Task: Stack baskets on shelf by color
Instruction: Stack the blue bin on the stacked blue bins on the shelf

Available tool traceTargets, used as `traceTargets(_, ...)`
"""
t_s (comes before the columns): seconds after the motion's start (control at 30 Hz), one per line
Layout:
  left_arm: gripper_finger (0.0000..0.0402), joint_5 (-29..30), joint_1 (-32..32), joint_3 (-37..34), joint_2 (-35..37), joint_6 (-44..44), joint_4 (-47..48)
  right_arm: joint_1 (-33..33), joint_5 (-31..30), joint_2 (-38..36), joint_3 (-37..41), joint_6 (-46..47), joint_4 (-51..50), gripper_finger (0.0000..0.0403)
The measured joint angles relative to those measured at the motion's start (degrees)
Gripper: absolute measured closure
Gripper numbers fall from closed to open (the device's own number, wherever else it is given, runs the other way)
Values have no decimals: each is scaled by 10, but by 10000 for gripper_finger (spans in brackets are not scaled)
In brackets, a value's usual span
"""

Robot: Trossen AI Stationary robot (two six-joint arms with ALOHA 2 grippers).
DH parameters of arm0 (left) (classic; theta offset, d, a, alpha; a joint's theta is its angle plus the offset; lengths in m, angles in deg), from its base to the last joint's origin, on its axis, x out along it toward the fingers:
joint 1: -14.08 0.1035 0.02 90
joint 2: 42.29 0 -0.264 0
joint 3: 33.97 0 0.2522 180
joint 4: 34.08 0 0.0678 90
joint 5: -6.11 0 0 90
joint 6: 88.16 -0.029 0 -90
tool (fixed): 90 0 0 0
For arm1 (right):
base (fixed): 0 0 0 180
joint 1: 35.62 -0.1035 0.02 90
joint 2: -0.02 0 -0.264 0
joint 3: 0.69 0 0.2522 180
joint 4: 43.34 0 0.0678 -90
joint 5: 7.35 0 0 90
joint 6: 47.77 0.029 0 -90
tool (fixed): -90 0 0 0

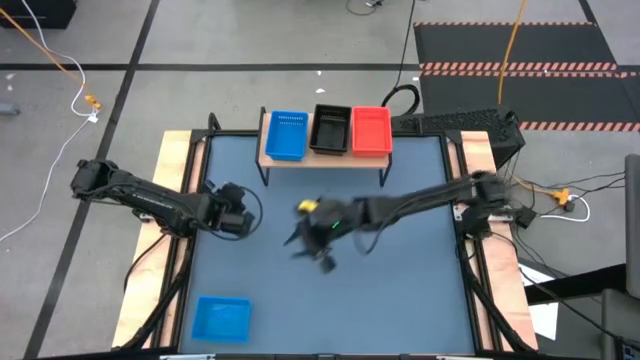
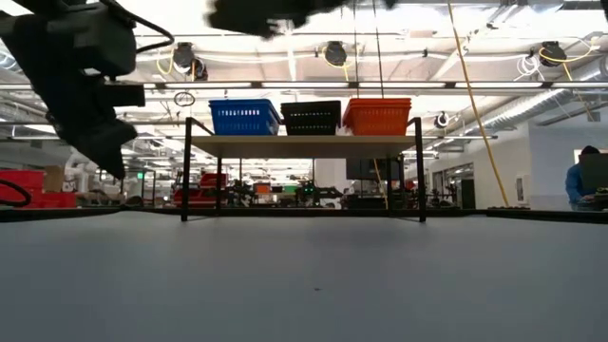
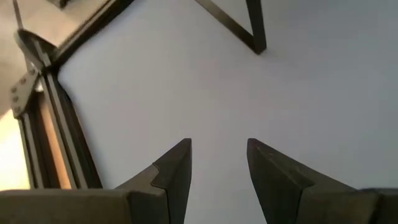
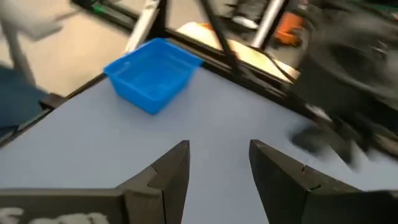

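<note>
On the light-wood shelf at the table's far edge stand a blue basket, a black basket and a red basket, side by side on their bottoms. They also show in the low view as blue, black and red. Another blue basket rests on the table near its front left corner and shows in the right wrist view. My right gripper is open above mid-table. My left gripper is open over the table's left part.
The shelf's thin black legs stand on the blue-grey tabletop; one leg shows ahead of my left gripper. Wooden side rails border the table. My left arm shows blurred in the right wrist view.
</note>
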Motion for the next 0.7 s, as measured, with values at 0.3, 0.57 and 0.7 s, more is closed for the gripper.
traceTargets(0.3,245,3,23,-1,0,23,-5,-68,45,231,-239,-130,-28,243)
traceTargets(0.57,245,9,31,-1,0,16,-7,-85,103,361,-413,-205,-47,243)
traceTargets(0.7,245,9,49,-1,0,11,-7,-76,106,399,-452,-239,-46,243)
